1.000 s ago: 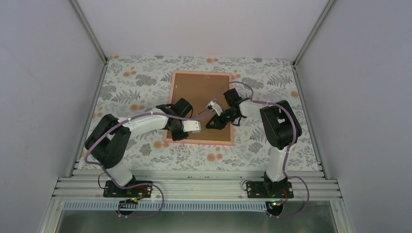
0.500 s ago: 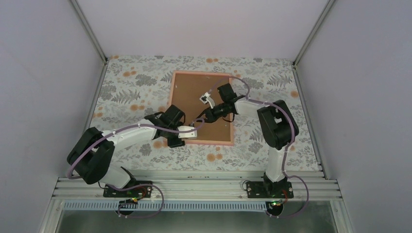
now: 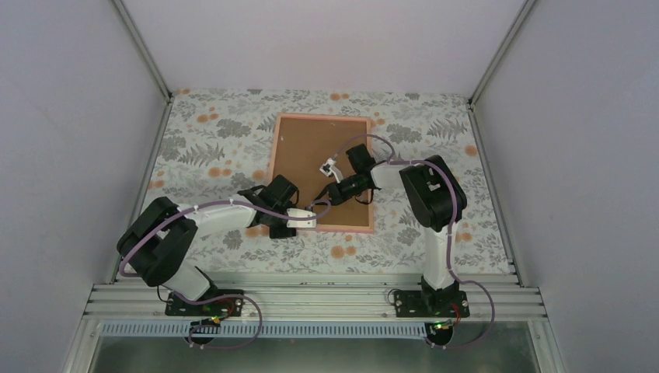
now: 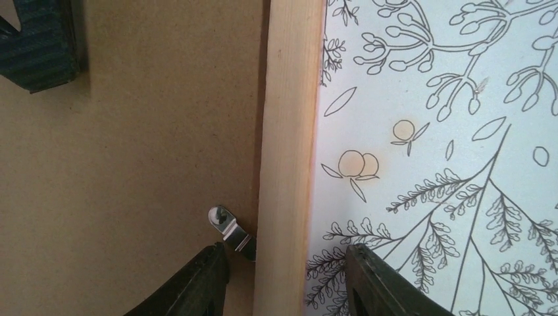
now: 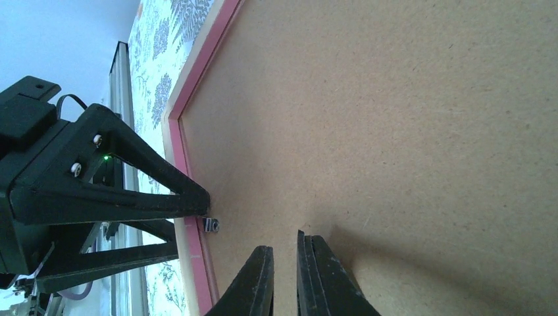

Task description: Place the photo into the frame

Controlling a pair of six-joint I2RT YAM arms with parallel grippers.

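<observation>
**Thin pink rectangular frame** [image 3: 322, 117] lies face down, with the brown fibreboard backing sheet [image 3: 315, 148] seated inside it. The photo is unseen, presumably beneath. Left gripper [image 4: 287, 264], jaws apart, straddles the frame's near rail beside a metal clip [image 4: 230, 228]. The right gripper [image 5: 284, 263], fingers nearly together, has its tips against the backing. Clipping probably remains.

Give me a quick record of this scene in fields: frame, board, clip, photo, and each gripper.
frame: back side up on the cloth, board set inside it
clip: metal tab on the board, at the near rail
photo: not visible
left gripper: open, straddling the near rail beside the clip
right gripper: slightly open, empty, tips at the board
</observation>
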